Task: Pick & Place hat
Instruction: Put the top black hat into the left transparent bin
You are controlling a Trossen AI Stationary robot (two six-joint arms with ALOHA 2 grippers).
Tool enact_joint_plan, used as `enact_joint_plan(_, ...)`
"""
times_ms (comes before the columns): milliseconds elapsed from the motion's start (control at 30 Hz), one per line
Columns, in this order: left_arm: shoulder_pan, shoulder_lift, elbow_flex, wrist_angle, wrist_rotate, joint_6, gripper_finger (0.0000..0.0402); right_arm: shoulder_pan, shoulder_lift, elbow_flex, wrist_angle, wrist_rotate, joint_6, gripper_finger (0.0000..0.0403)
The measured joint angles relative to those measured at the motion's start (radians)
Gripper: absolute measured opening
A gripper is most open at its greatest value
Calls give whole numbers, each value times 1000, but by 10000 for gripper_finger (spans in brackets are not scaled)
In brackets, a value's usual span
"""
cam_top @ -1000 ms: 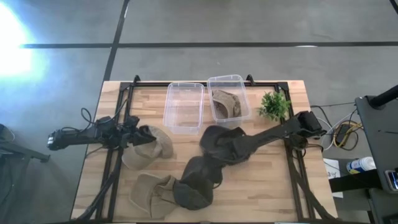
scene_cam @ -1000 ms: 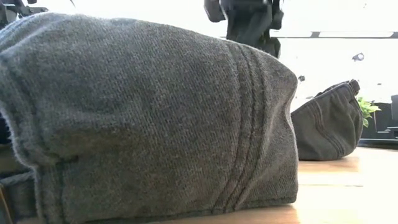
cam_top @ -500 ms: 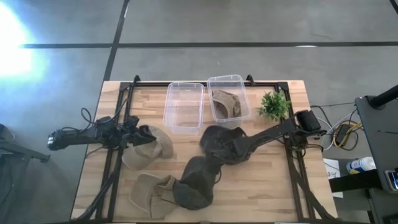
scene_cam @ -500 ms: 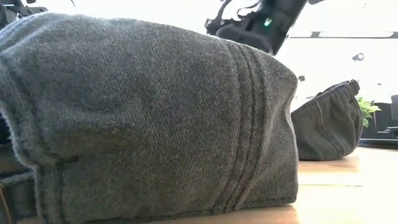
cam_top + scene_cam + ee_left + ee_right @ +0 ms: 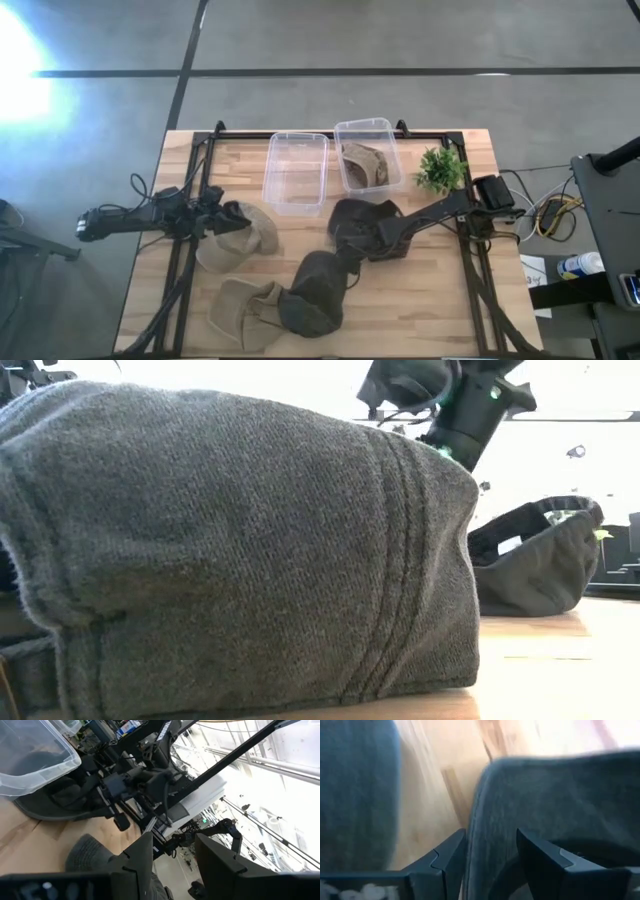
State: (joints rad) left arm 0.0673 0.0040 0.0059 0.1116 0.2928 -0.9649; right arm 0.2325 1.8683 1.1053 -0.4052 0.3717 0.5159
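A dark grey hat lies at the table's middle, just near of the bins, and it also shows in the low view. My right gripper is part open around its rim. My left gripper is open and empty, at the far edge of a tan hat on the left. A second dark hat and a second tan hat lie near the front edge. A third tan hat lies in the right clear bin. My right gripper has the dark hat's rim between its two fingers. One finger stands on the hollow inner side and the other on the outside. It reaches in from the table's right, slanting down. The hat rests on the table.
An empty clear bin stands left of the filled one at the far middle. A small green plant stands at the far right. The near dark hat fills most of the low view. Bare wood shows at the table's near right.
My right gripper has moved toward the table's far edge and come down, still part open, around the dark hat's rim. The hat has shifted slightly right and tipped: its hollow now shows, while its lower side stays on the table.
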Motion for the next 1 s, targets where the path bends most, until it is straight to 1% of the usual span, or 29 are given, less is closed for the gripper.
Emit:
enact_joint_plan(100, 0, 0, 0, 0, 0, -5, 140, 0, -5, 2, -12, -32, 0, 169)
enact_joint_plan(333, 0, 0, 0, 1, -18, -13, 140, 22, -3, 86, -7, -40, -51, 169)
enact_joint_plan(400, 0, 1, 0, 1, -64, -20, 140, 26, -3, 99, -12, -40, -41, 169)
enact_joint_plan(500, 0, 3, 0, 1, -175, -42, 140, 32, -9, 134, -43, -36, -1, 169)
enact_joint_plan(600, 0, 22, 19, -52, -207, -47, 137, 39, -12, 213, -127, -34, 29, 169)
enact_joint_plan(700, -2, 70, 77, -74, -194, -24, 124, 44, -15, 305, -226, -32, 50, 169)
enact_joint_plan(800, -12, 151, 147, -112, -164, 27, 106, 45, -15, 380, -312, -32, 49, 169)
enact_joint_plan(900, -40, 264, 222, -132, -133, 112, 88, 48, -16, 426, -382, -35, 54, 169)
enact_joint_plan(1000, -104, 392, 306, -178, -151, 249, 72, 59, -16, 445, -470, -57, 90, 169)
